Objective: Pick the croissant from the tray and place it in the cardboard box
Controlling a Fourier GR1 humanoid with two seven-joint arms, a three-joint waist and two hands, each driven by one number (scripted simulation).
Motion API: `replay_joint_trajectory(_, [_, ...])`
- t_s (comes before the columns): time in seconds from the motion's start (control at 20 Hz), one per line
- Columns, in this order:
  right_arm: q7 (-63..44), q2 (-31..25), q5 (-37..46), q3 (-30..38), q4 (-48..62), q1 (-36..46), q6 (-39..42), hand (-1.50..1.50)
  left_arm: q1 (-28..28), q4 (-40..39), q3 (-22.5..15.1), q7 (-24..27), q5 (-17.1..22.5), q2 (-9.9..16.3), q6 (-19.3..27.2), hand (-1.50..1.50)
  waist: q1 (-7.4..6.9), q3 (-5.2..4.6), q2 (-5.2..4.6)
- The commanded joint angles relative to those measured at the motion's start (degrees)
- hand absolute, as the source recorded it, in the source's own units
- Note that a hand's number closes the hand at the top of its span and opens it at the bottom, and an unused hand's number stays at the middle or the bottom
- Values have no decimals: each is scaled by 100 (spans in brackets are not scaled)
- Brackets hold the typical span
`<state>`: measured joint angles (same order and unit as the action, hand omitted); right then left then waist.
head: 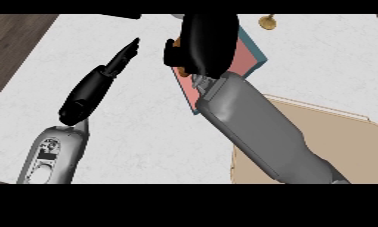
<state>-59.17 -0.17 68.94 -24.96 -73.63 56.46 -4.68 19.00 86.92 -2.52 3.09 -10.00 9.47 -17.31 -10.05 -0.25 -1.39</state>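
The tray (252, 57) is salmon pink with a teal rim and lies at the upper middle of the white counter. My right hand (207, 41) is over the tray, its fingers curled down. A small brown bit of the croissant (177, 44) shows at the hand's left edge, and the rest is hidden under the hand. The cardboard box (341, 132) is tan and open, at the lower right, partly behind my right forearm. My left hand (94, 90) rests open at the left, fingers straight and pointing toward the upper right, apart from the tray.
A small golden-brown object (267, 21) sits at the counter's far edge, right of the tray. Dark wood floor (21, 36) shows past the counter's left edge. Bare white counter (155, 131) lies between my two forearms.
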Motion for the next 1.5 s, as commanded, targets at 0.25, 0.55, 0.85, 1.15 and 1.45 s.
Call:
replay_joint_trajectory(0.25, [-955,16,-581,191,2008,1598,-377,150,42,-212,332,92,29,197,58,0,389,4,27])
replay_joint_trajectory(0.55, [-487,16,-1939,669,2895,1464,150,150,-235,-72,306,167,-15,105,176,0,508,14,53])
replay_joint_trajectory(0.85, [358,17,-2728,690,3698,1498,393,150,-350,24,359,113,-104,146,265,0,716,20,82])
replay_joint_trajectory(1.15, [939,17,-3385,1086,4323,1733,906,-150,-143,-236,565,66,28,191,227,0,801,21,71])
replay_joint_trajectory(1.45, [1810,17,-3769,561,3744,1326,-91,-150,-222,177,552,-226,115,298,50,0,744,26,107])
